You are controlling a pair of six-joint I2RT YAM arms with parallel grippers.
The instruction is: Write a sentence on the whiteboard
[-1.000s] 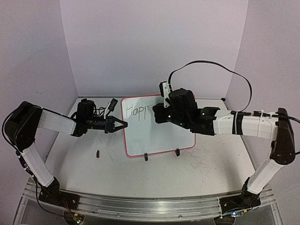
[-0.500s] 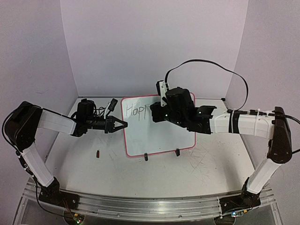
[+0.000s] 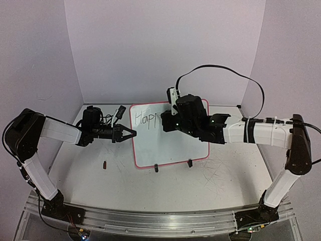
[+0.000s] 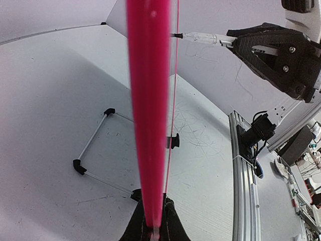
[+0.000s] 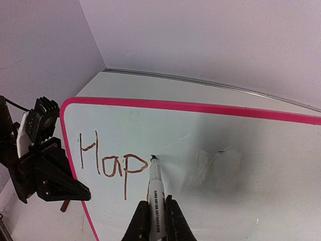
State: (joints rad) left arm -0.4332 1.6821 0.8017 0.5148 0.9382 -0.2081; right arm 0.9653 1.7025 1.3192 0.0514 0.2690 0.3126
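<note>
One whiteboard (image 3: 170,145) is standing between two grippers. The left gripper (image 3: 133,133) is pinching its red-pink edge, and the right gripper (image 5: 156,213) is clamping one marker (image 5: 154,186) against its face. Three finished letters (image 5: 108,160), "Hap", are showing just left of the marker tip. Two black clip feet (image 3: 156,168) are sitting on the board's near edge, closer to the arm bases than either gripper. One small dark piece (image 3: 105,164) is lying on the table (image 3: 225,186) near the left gripper. One black cable (image 3: 225,68) is looping above the right gripper's arm.

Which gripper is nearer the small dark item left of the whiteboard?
Left. The left gripper, clamped on the whiteboard's left edge, sits behind the small dark item; the right gripper holds a marker farther right.
</note>
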